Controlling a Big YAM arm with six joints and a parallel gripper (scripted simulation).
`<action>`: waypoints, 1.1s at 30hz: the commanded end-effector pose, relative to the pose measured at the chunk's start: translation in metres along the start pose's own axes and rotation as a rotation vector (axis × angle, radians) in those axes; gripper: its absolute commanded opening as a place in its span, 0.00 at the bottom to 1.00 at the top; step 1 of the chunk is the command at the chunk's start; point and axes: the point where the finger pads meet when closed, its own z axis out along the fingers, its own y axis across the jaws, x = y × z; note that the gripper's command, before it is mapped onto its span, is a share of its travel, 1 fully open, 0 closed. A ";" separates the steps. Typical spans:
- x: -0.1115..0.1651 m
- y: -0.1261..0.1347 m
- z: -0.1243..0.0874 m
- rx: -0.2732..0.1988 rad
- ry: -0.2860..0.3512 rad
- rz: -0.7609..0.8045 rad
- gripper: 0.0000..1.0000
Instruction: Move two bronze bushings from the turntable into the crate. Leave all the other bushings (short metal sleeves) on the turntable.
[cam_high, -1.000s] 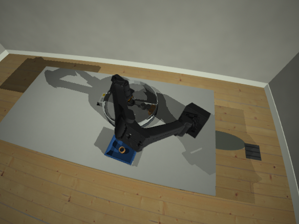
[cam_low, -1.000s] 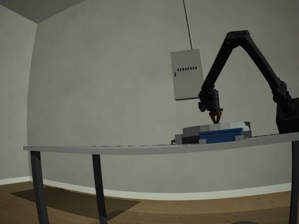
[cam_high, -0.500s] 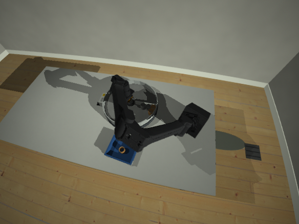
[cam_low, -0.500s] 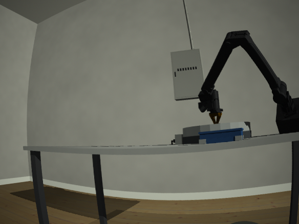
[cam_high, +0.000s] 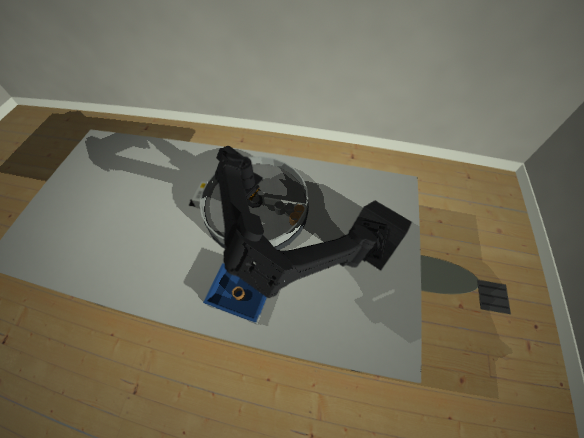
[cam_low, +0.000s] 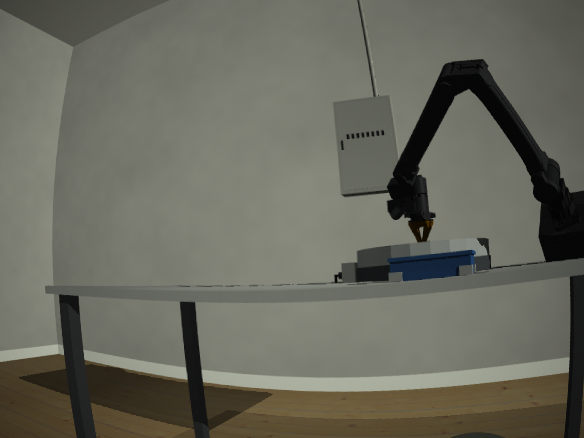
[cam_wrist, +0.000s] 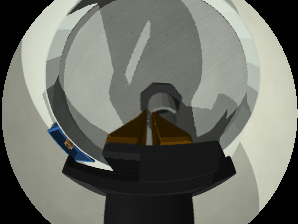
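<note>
Gripper (cam_wrist: 154, 131) apparently clamps nothing.

A grey table top (cam_high: 125, 240) stands on a wooden plank floor (cam_high: 150, 380). Near its middle sits a round silver turntable (cam_high: 287, 235), partly covered by the black arm (cam_high: 310, 257) that reaches from its dark base (cam_high: 387, 232) on the right. The gripper (cam_high: 255, 195) hangs over the disc, closed on nothing. Just below the turntable, a blue crate (cam_high: 220, 295) holds one bronze bushing (cam_high: 238, 293).
</note>
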 end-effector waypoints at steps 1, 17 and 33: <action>-0.003 0.009 0.007 -0.003 0.009 -0.016 0.00; -0.003 0.009 0.008 -0.003 0.009 -0.015 0.00; -0.002 0.009 0.009 -0.003 0.009 -0.016 0.00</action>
